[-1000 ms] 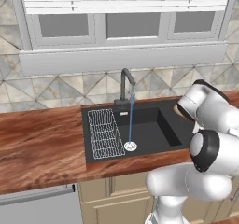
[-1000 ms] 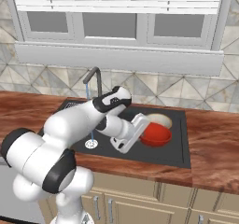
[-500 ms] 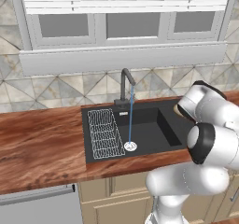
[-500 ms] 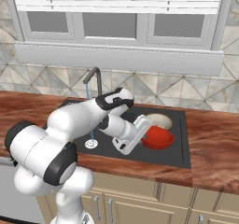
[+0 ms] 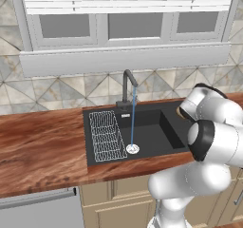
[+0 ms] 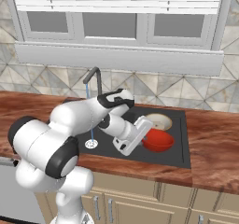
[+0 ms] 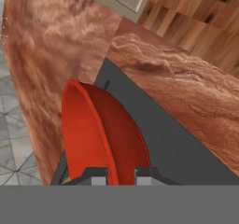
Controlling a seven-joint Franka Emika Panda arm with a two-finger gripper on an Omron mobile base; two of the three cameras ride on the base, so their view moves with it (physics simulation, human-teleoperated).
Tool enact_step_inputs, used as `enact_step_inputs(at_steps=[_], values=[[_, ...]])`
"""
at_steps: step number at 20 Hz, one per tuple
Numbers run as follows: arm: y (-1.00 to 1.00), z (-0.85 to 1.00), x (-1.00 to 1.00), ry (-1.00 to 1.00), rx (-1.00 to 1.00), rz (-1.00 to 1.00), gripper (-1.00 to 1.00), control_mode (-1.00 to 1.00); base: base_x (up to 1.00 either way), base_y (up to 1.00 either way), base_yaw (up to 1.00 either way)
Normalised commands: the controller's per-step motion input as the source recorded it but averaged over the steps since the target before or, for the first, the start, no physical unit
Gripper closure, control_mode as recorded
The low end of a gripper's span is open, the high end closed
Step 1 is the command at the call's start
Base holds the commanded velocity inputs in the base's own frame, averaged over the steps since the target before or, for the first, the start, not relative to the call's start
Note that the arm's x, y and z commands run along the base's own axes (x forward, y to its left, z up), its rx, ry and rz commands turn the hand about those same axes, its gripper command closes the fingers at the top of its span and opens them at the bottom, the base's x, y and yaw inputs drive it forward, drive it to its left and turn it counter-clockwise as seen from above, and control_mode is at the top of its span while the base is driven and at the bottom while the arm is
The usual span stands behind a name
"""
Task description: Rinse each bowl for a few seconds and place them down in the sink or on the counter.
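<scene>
- The glossy red bowl (image 6: 158, 140) is gripped at its rim by the nearly closed gripper (image 7: 120, 174)
- It is held tilted over the black sink (image 6: 179, 146), beside the cream bowl (image 6: 158, 121)

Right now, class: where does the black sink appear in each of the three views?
Left base view: sink at centre, under the faucet.
Right base view: sink centre to right.
Hand view: its dark drainboard runs diagonally behind the red bowl.
Shared landmark: the reddish-brown counter bordering it.
</scene>
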Motion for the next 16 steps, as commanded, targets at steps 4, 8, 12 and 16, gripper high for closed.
enact_step_inputs(at_steps=[4,8,12,16], values=[[-0.03,-0.03,0.05,0.02,0.01,-0.03,1.00,-1.00,0.00,0.00,0.00],[-0.04,-0.09,0.04,0.00,0.01,-0.02,1.00,-1.00,0.00,0.00,0.00],[-0.05,-0.10,0.07,0.00,0.02,-0.02,1.00,-1.00,0.00,0.00,0.00],[0.00,-0.14,0.08,0.00,0.00,-0.02,1.00,-1.00,0.00,0.00,0.00]])
